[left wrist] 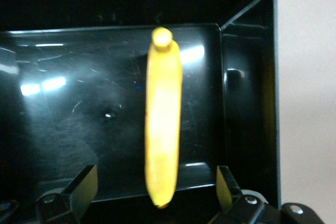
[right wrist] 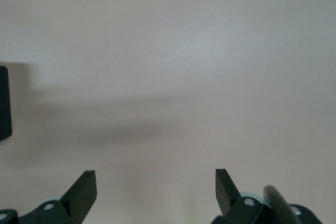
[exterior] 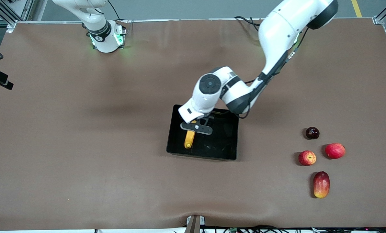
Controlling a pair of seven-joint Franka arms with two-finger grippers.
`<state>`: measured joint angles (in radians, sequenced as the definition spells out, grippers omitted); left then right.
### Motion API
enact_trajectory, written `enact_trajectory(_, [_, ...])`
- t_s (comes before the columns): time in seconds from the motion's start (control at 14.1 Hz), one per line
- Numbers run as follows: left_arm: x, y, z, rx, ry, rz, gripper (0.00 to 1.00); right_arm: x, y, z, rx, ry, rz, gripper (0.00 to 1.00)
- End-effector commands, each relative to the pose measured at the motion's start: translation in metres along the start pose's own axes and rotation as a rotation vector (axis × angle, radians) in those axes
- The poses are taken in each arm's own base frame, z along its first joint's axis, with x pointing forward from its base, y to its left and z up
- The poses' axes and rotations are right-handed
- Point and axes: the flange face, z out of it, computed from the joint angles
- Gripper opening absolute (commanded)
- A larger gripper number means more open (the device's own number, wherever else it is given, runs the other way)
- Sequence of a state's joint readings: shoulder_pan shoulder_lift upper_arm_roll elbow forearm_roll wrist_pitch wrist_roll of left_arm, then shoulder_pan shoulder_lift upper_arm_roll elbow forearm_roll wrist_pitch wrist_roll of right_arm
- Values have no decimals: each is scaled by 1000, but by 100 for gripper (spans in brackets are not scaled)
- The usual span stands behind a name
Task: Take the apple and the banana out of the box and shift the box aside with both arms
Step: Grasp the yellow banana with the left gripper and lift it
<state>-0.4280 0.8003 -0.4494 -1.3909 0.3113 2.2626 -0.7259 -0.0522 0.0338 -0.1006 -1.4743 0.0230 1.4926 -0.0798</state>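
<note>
Reaching for the slim yellow-orange banana [left wrist: 164,119] in the glossy black rectangular plastic box [exterior: 232,152].
Left gripper [left wrist: 156,192] hovers over it, fingers open astride, needing only descent and closing; the streaked red apple [exterior: 307,158] already lies on the brown worktop [exterior: 83,145]; right gripper [right wrist: 156,192] waits open.

Banana [exterior: 189,139] in black box [exterior: 227,152] — apple [exterior: 307,158] outside.
</note>
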Motion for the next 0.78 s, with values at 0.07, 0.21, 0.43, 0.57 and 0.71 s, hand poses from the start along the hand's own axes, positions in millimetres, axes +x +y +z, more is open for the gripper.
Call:
enact_trajectory(0.07, [-13,46,31,46,85,-15,100,2,2,-3,3,4,6,100])
enact_trajectory(0.21, [-18,52,35,48,91,-8,100,2,2,-3,3,4,6,100])
enact_trajectory(0.43, [-17,49,40,47,89,-5,100,4,2,2,2,-4,6,100])
enact_trajectory(0.57, [-6,35,39,58,109,-15,100,4,1,2,2,-4,5,100])
enact_trajectory(0.71, [7,22,30,70,138,-34,100,4,2,2,2,-4,6,100])
